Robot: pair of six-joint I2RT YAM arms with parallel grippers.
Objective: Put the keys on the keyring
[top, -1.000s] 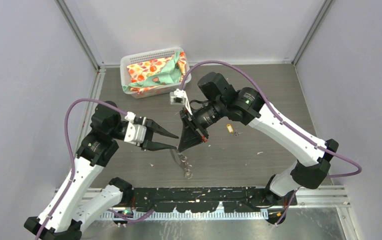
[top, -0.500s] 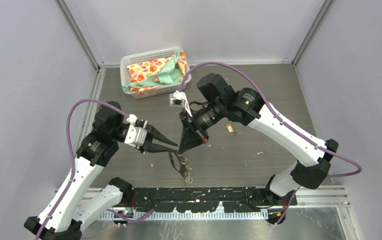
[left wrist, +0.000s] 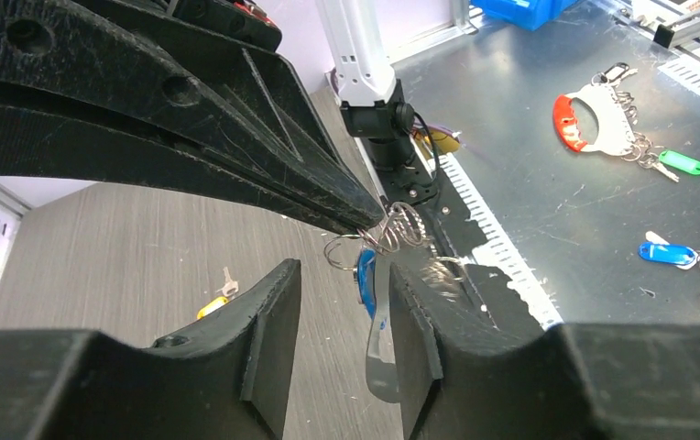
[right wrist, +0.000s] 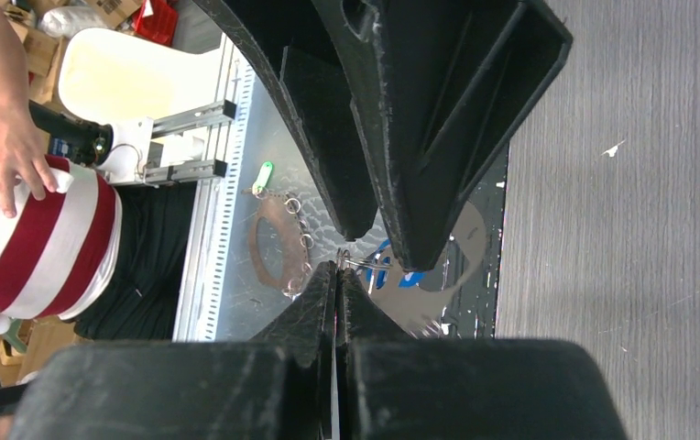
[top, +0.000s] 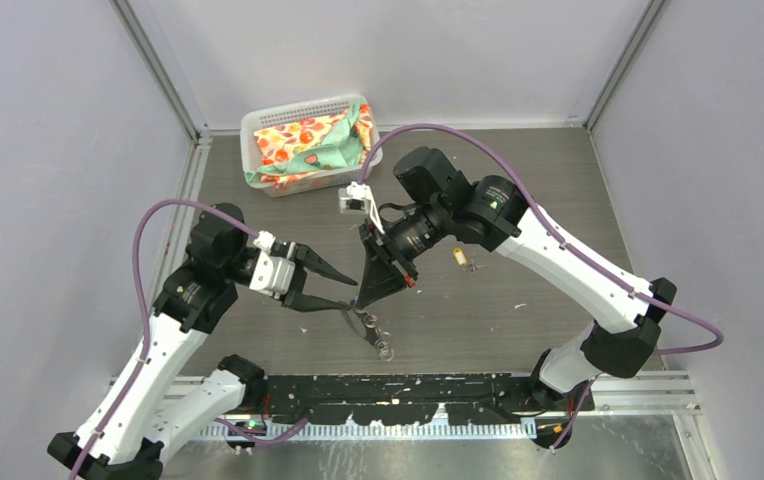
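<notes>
Cloth basket back left; yellow key on table. Right gripper clamps the silvery keyring, blue key dangling, between parted fingers of left gripper.

The silvery keyring hangs upright in the air, coiled wire rings at its top, the blue-headed key against it. The yellow-headed key lies flat on the table at its 2 o'clock.

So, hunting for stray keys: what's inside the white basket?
A patterned cloth fills the basket. Whatever lies beneath the cloth is covered, so hidden keys cannot be ruled out.
</notes>
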